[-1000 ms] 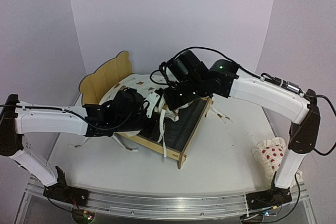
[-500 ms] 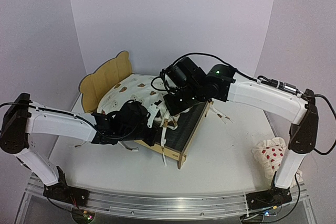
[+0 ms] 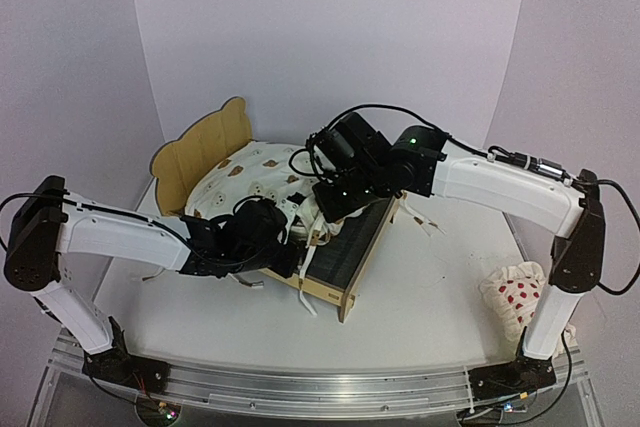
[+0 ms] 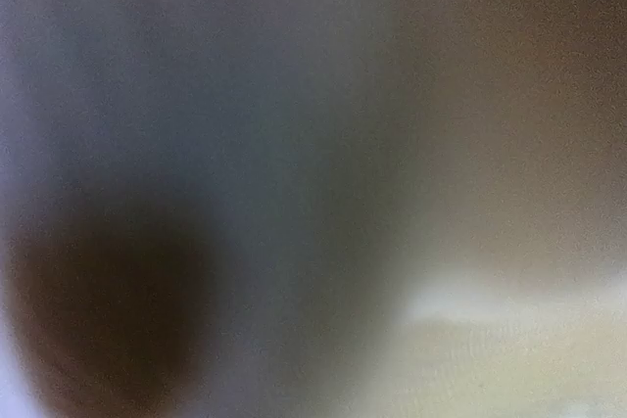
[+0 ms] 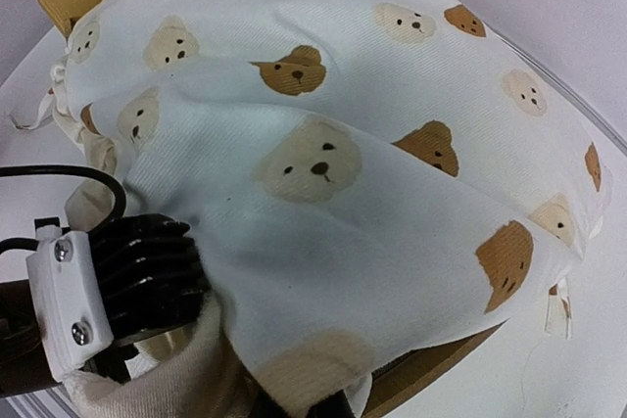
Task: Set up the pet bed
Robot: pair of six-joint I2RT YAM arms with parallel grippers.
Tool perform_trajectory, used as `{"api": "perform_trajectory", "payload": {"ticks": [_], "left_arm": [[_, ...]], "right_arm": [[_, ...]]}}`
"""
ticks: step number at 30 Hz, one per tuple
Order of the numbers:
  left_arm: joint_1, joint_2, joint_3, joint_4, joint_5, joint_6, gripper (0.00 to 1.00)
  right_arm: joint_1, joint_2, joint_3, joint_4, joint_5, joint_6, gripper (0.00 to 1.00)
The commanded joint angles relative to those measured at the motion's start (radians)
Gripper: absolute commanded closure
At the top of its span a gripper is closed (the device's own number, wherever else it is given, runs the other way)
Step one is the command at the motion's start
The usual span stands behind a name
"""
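Observation:
The pet bed stands mid-table, its plywood headboard at the back left and its dark grey base bare at the foot end. A cream bear-print cushion lies bunched over the head half. My right gripper is shut on the cushion's foot-end edge; in the right wrist view the cushion fills the frame and drapes over my right gripper. My left gripper is shut at the cushion's near edge, by the side rail. Cloth pressed against the lens blurs the left wrist view completely.
A white red-dotted pillow lies at the right, by the right arm's base. White ties hang from the cushion over the near rail, and more trail on the table beyond the bed. The left arm's black housing sits close under the cushion.
The cushion has stayed nearly in place over the head half. The left gripper moved down; the right gripper shifted slightly.

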Motion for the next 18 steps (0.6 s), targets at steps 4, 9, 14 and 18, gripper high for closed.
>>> {"api": "perform_trajectory", "payload": {"ticks": [4, 9, 14, 18], "left_arm": [[0.001, -0.025, 0.192, -0.156, -0.129, 0.067, 1.0], [0.001, 0.016, 0.263, -0.266, -0.12, 0.077, 1.0], [0.001, 0.029, 0.234, -0.255, -0.069, 0.048, 1.0], [0.001, 0.033, 0.214, -0.235, -0.037, 0.033, 1.0]], "right_arm": [[0.008, -0.044, 0.001, 0.051, 0.064, -0.016, 1.0], [0.007, -0.042, -0.004, 0.053, 0.078, -0.024, 1.0], [0.007, -0.033, -0.005, 0.059, 0.078, -0.024, 1.0], [0.007, -0.026, -0.005, 0.06, 0.073, -0.023, 1.0]]}}
